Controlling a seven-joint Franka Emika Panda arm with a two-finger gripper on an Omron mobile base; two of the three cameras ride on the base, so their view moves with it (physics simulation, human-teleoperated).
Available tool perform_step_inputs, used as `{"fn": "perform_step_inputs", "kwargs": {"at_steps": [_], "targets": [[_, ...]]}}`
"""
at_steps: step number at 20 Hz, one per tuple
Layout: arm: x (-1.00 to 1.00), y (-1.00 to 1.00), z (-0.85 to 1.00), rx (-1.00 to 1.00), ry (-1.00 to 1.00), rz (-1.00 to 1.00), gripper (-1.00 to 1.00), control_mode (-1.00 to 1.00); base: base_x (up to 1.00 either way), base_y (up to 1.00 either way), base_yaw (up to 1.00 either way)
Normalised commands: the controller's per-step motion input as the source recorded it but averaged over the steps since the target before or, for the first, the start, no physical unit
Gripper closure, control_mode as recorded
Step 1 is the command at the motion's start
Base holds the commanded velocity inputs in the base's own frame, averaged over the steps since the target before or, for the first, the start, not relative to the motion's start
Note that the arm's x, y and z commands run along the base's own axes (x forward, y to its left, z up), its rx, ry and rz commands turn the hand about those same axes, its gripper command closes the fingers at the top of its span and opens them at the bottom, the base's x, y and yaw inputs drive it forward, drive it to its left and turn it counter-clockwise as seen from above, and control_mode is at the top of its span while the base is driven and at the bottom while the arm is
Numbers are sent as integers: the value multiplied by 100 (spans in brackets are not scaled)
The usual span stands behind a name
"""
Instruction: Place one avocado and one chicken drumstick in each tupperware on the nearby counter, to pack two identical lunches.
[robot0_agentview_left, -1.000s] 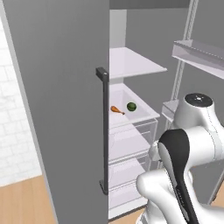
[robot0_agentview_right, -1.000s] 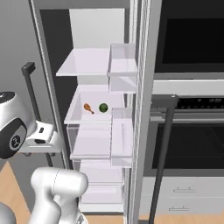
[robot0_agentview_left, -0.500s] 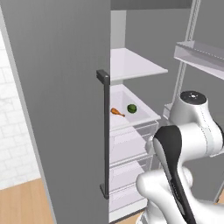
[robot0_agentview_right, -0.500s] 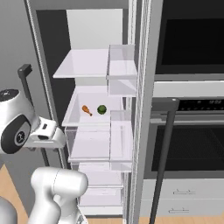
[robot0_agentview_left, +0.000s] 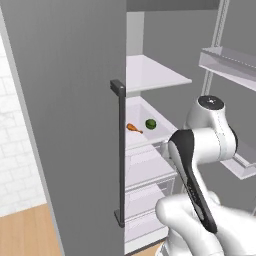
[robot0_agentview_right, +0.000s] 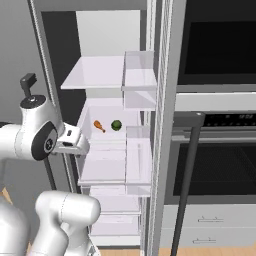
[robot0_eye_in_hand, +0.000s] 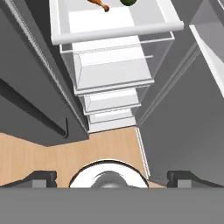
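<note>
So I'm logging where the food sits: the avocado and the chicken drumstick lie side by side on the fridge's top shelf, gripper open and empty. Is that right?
Not quite. The avocado and chicken drumstick lie side by side on the second shelf, one below the top shelf, as the right base view shows. The rest holds: the gripper is open and empty.

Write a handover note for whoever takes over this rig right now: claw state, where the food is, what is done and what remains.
Claw: open, holding nothing, pointed down the front of the open fridge toward the floor.
Chicken drumstick and avocado: side by side, apart, on the white fridge shelf, drumstick to the left as seen from the base. Both also show at the top of the hand view, avocado cut by the edge.
Done: fridge door is open; nothing picked yet.
Left: every pick and placement. One avocado and one drumstick can be seen here; the tupperware and counter are out of frame, so their state is unknown.
</note>
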Motion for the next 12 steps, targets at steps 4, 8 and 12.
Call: {"fn": "perform_step_inputs", "kwargs": {"at_steps": [4,8,12], "targets": [[65,-8,-3,5,0,0,-100,-100,0,0,0],[58,0,-21,0,-4,-1,-100,-100,0,0,0],[43,0,-45,-3,-16,-1,-100,-100,0,0,0]]}}
